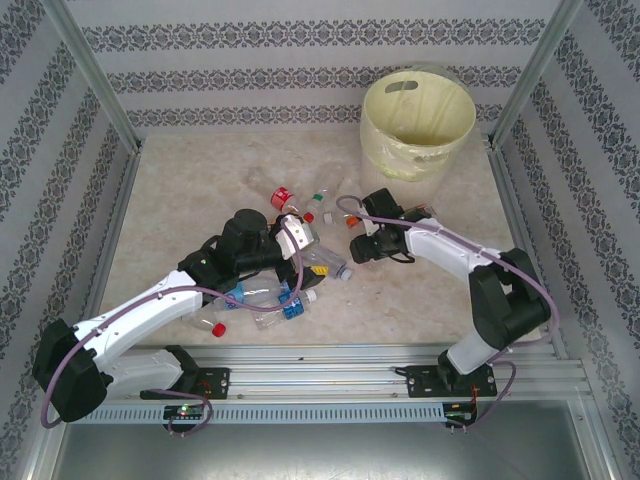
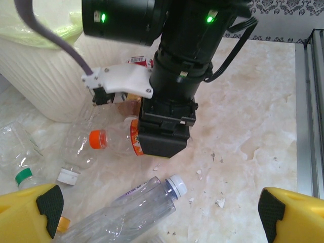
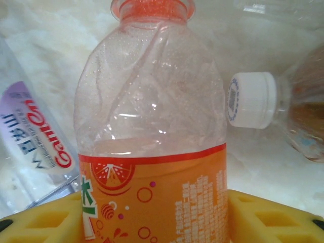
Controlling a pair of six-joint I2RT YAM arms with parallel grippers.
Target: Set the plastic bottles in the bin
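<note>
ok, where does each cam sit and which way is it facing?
Top external: above, behind the bases, looking down on table, bin, left arm, right arm.
Left wrist: looks across at right arm and bin; left fingers at bottom corners.
Right wrist: close on orange-label bottle between right fingers.
Shared: both wrist views show that bottle.

Red lettering, roughly "Ganten", runs along a clear bottle's lilac label [image 3: 35, 131].

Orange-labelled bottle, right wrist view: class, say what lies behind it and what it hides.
Behind the orange-labelled bottle: a white-capped bottle at picture right, a purple-labelled bottle at picture left. Whatever lies directly behind its label is covered.
</note>
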